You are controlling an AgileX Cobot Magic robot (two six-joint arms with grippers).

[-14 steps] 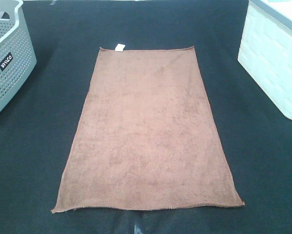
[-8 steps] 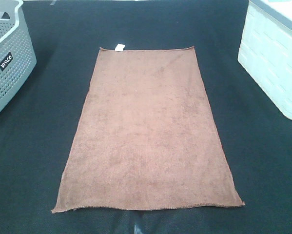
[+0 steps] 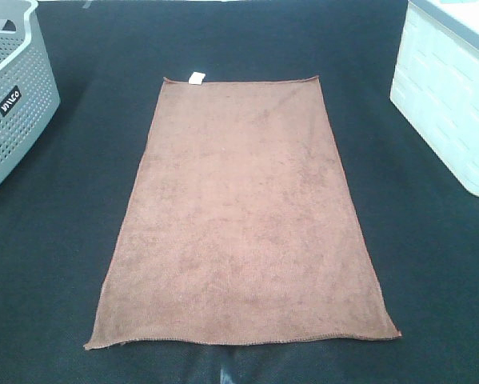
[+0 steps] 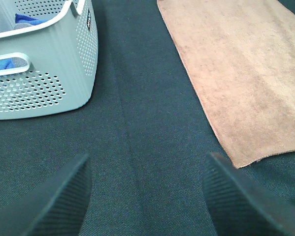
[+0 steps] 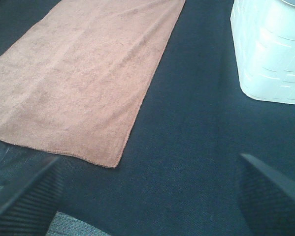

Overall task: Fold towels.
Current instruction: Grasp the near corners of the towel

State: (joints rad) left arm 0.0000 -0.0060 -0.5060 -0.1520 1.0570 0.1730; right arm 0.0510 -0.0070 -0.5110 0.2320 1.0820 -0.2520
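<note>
Hovering near the flat towel [image 3: 243, 216], I am holding both jaws wide open, empty; looking soft and limp, it is likely needing pinches at its near corners.

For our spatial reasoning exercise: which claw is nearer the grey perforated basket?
Left. The left claw is just short of the grey basket; the right claw is beyond the towel, near the white bin.

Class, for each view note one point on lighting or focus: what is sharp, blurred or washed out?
Exterior high: even light, towel sharp, no hard shadows. Left wrist: towel paler, more orange. Right wrist: white bin washed out, claw fingers blurred.
</note>
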